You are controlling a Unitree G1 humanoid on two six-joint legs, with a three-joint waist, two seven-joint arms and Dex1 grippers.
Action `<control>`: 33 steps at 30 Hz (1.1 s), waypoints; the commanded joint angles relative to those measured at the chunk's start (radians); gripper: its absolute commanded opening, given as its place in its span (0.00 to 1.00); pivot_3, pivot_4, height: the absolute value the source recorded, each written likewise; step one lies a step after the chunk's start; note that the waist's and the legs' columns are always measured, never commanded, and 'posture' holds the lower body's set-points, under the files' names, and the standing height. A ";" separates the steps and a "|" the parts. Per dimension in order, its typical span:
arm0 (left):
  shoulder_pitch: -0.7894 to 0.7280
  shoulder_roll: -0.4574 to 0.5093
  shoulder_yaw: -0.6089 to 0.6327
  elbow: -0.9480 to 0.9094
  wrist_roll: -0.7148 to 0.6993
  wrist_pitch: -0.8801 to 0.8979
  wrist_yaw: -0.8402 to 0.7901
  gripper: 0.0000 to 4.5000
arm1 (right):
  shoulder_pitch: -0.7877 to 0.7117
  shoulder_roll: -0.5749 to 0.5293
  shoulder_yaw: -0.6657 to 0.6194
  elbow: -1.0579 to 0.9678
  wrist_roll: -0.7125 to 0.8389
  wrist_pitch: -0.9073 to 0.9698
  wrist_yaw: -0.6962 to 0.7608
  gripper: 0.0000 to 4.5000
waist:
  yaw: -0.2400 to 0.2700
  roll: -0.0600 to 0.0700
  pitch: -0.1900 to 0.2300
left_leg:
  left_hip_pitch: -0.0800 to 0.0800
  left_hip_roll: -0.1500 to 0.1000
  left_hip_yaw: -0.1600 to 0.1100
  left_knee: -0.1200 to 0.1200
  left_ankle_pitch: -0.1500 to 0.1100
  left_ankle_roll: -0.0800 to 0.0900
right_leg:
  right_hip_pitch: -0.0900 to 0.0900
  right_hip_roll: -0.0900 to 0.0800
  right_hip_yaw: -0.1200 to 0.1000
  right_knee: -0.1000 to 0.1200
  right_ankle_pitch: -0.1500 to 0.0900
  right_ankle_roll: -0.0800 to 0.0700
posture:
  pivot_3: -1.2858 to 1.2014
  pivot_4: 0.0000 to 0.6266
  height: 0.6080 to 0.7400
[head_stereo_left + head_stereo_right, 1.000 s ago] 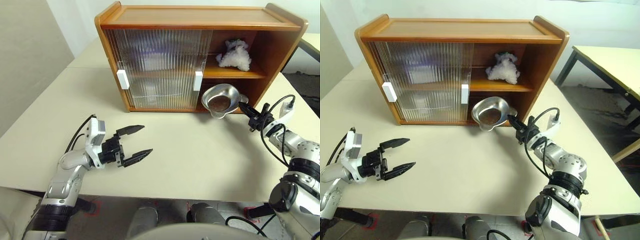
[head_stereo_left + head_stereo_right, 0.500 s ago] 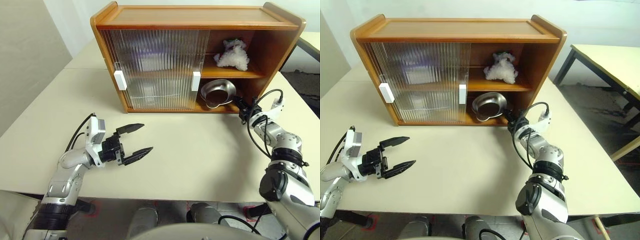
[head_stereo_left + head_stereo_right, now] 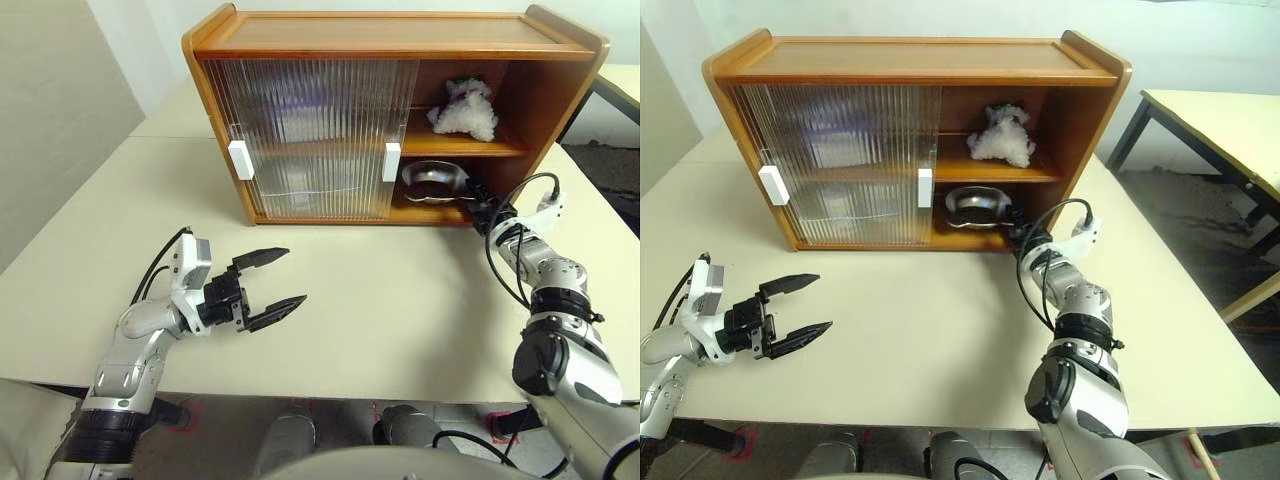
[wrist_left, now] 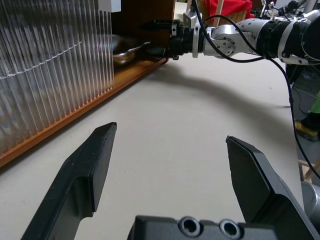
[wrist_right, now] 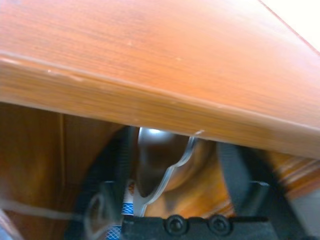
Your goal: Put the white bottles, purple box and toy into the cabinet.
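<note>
Left eye view: right gripper (image 3: 478,203) reached into the cabinet (image 3: 390,40) lower shelf, fingers spread apart around the metal bowl's (image 3: 435,181) rim, bowl resting on shelf. Toy (image 3: 464,108) sat on upper shelf. Left gripper (image 3: 272,279) hovered over table (image 3: 400,290), wide open, empty.

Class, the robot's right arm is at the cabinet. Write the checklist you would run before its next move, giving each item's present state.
1. Metal bowl lies on the lower shelf of the cabinet: ok.
2. Right gripper fingers apart, either side of the bowl's rim: ok.
3. Toy sits on the upper shelf: ok.
4. Left gripper open, over bare table: ok.
5. White bottles and purple box inside: cannot tell; the ribbed doors blur what is behind them.
</note>
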 commanded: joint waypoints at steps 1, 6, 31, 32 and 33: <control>0.010 0.002 -0.003 -0.014 0.005 0.006 0.002 1.00 | 0.071 -0.035 0.054 -0.094 -0.020 0.064 0.036 0.99 | 0.002 0.000 0.000 | 0.000 0.000 0.000 0.000 0.000 0.000 | 0.000 0.000 0.000 0.000 0.000 0.000 | 0.51 0.03 1.00; 0.016 0.002 -0.001 -0.019 0.003 0.007 0.005 1.00 | 0.192 -0.084 0.123 -0.261 0.023 0.213 0.139 0.99 | 0.005 -0.001 -0.001 | 0.000 -0.001 0.000 0.000 0.000 0.000 | 0.002 0.001 0.000 -0.001 0.000 0.001 | 0.51 0.03 1.00; 0.047 0.022 0.046 -0.029 -0.001 0.003 0.020 1.00 | 0.125 0.299 0.326 -0.643 0.239 0.436 0.013 0.00 | 0.010 -0.001 -0.005 | -0.001 0.007 -0.003 -0.008 0.002 -0.005 | -0.007 0.010 -0.003 0.000 0.002 -0.010 | 0.53 0.02 1.00; 0.046 0.022 0.047 -0.029 -0.002 0.002 0.022 1.00 | 0.120 0.305 0.327 -0.641 0.236 0.424 0.007 0.00 | 0.010 0.000 -0.005 | -0.001 0.008 -0.003 -0.007 0.003 -0.006 | -0.007 0.012 -0.003 0.000 0.002 -0.010 | 0.53 0.02 1.00; 0.045 0.021 0.046 -0.027 -0.001 0.001 0.023 1.00 | 0.114 0.310 0.329 -0.639 0.233 0.410 0.004 0.00 | 0.010 -0.001 -0.005 | -0.001 0.009 -0.003 -0.007 0.003 -0.007 | -0.007 0.013 -0.003 0.000 0.002 -0.010 | 0.53 0.02 1.00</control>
